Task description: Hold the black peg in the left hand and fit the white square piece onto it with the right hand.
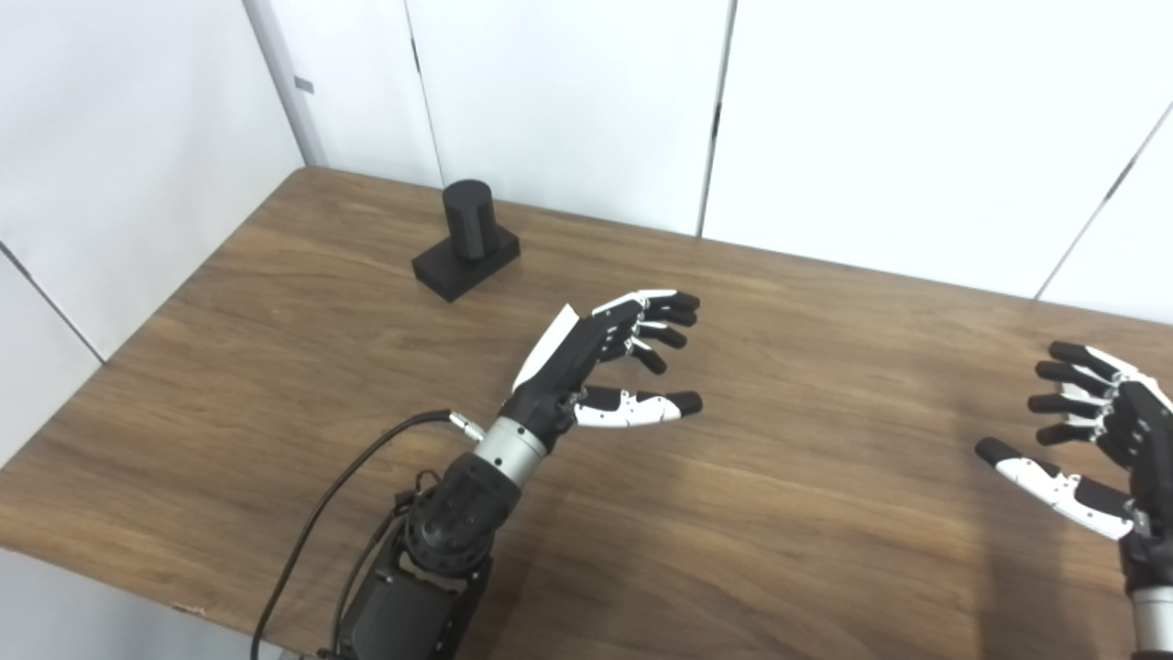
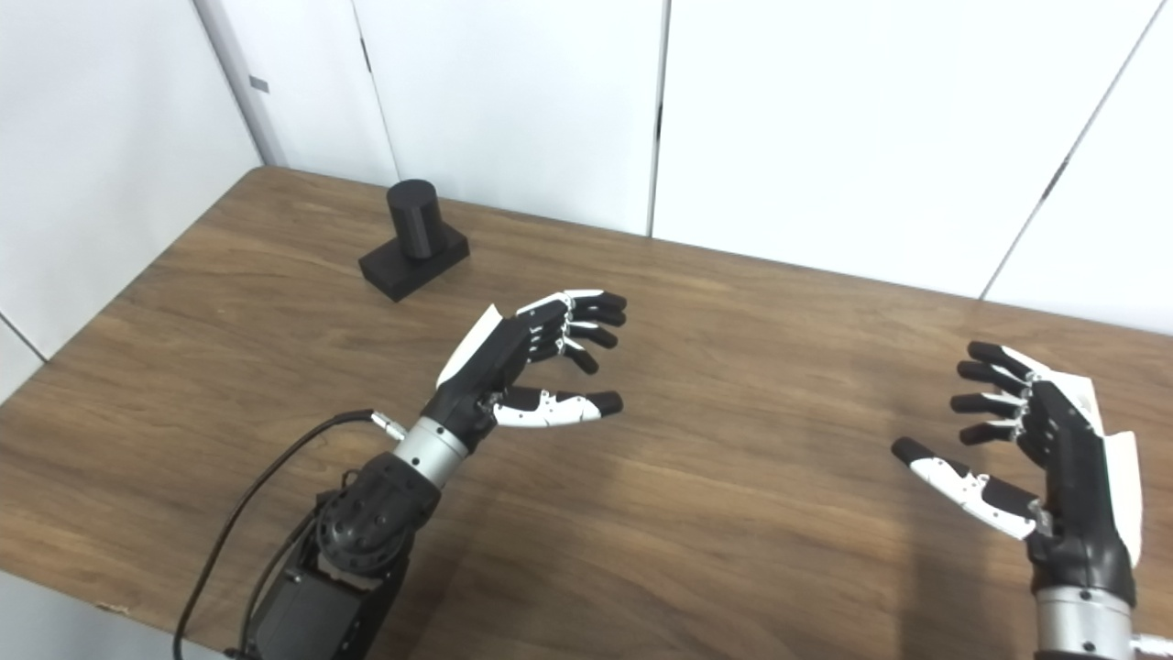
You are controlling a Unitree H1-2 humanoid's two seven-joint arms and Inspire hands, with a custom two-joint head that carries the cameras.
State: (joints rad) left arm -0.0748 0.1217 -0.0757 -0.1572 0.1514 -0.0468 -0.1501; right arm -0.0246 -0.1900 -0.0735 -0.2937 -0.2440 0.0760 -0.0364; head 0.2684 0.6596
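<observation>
Our left hand [image 1: 596, 367] and right hand [image 2: 1035, 449] hover spread, gripping nothing; the black peg [image 1: 467, 240] stands at eleven o'clock — well apart.

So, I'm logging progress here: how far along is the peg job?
Nothing done yet. The black peg stands untouched at the table's far left. The left hand and right hand hover open and empty. The white square piece is partly visible behind the right hand. Grasping and fitting remain.
</observation>
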